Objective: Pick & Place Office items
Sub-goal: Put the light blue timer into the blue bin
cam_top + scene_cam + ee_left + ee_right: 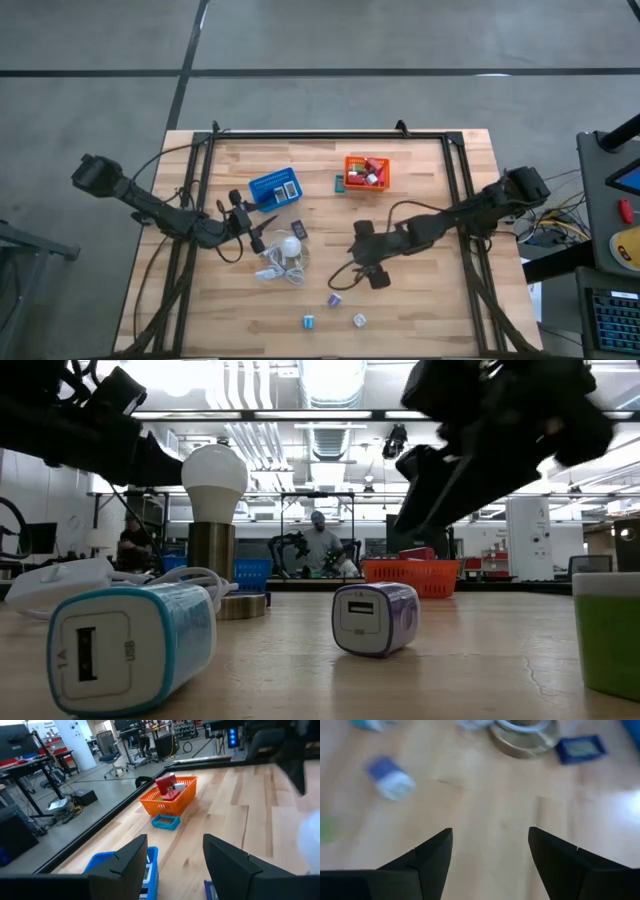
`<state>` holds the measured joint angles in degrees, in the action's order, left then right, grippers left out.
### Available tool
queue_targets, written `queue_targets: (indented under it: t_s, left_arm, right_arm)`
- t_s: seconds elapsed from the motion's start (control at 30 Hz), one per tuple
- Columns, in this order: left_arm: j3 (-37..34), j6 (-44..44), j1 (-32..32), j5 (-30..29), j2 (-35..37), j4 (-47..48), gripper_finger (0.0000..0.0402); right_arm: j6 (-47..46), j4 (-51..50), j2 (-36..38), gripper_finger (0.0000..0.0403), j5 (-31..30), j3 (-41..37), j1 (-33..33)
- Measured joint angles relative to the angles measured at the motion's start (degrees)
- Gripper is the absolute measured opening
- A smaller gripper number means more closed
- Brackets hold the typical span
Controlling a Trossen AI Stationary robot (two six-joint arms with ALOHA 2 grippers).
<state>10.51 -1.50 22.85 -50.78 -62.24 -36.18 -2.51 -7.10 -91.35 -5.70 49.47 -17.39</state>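
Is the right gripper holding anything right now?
No, the right gripper is open, with only bare wooden table between its fingers.

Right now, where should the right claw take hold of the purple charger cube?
Across its two flat side faces, coming straight down. The purple charger cube lies on the table, USB port sideways toward the low camera, well apart from the blue charger, so the open right claw probably has room on both sides. Edges look rounded; close mid-face.
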Motion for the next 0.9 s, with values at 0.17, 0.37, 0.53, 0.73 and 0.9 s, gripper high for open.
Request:
queue_targets:
  t_s: [0.17, 0.37, 0.53, 0.73, 0.9]
  left_arm:
    - [2.58, -1.58, -1.28, 1.66, -0.28, -0.20, 0.0185]
    - [3.80, -4.55, -3.09, 1.88, -0.17, -0.18, 0.0177]
    - [3.34, -4.18, -3.56, 1.88, -0.17, 0.15, 0.0177]
    - [3.34, -4.09, -3.59, 1.87, -0.17, 0.66, 0.0177]
    - [3.31, -4.09, -3.62, 1.84, -0.17, 0.81, 0.0177]
  right_arm:
    - [3.21, -1.52, -0.55, 0.0244, -10.51, 0.16, 0.58]
    - [7.55, -0.98, 0.63, 0.0227, -15.37, -0.50, 7.38]
    - [11.61, 0.59, -0.54, 0.0226, -13.16, 0.06, 16.23]
    - [16.18, 3.80, -2.63, 0.0222, -2.81, 0.45, 25.84]
    - [18.86, 2.83, -5.55, 0.0174, -0.40, 4.49, 29.81]
